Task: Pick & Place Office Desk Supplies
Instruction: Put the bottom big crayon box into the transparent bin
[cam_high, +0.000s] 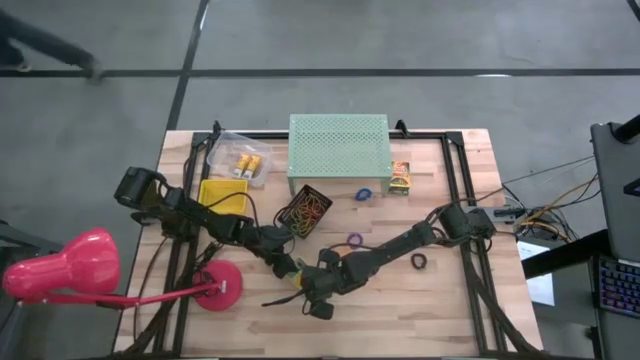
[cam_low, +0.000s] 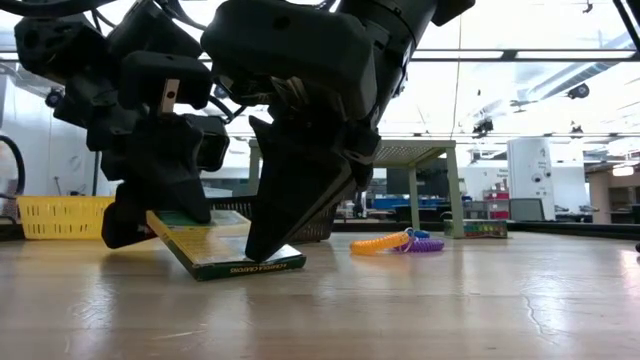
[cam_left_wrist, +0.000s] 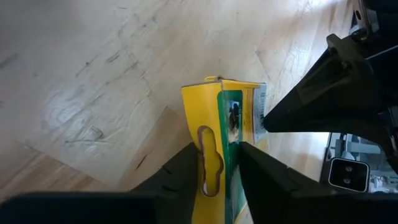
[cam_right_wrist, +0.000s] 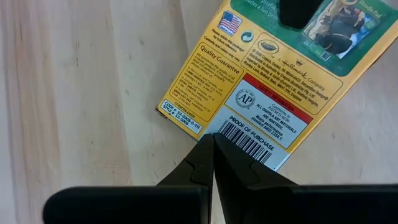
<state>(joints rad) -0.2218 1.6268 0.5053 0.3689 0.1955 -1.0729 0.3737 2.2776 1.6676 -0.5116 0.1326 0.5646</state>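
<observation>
Yellow and green cardboard is what both grippers meet on: a flat crayon box (cam_low: 225, 252) near the front middle of the wooden table (cam_high: 440, 310), tilted with one long edge on the wood and the other raised.

My left gripper (cam_left_wrist: 219, 163) straddles the raised end of the box, one finger on each broad face — pinching it by its thickness, the hang-tab slot showing between the fingers. In the low view I see that end lifted off the table while the far edge rests on it.

My right gripper (cam_right_wrist: 213, 163) has its fingers pressed together, and their joined tip sits on the printed back of the box at the barcode, pushing down on the low end — holding nothing.

From above, the two arms come together over the box just to the right of the pink desk lamp's round base (cam_high: 218, 289).

Further back on the table I see a black mesh tray of coloured rubber bands (cam_high: 304, 210), a yellow bin (cam_high: 222, 194), a clear plastic bin with small yellow items (cam_high: 243, 160), a second printed box (cam_high: 400, 177) beside the mint-green perforated stand (cam_high: 338, 148), a blue ring roll (cam_high: 363, 194), a purple coil (cam_high: 352, 240) and a dark ring (cam_high: 418, 261).
</observation>
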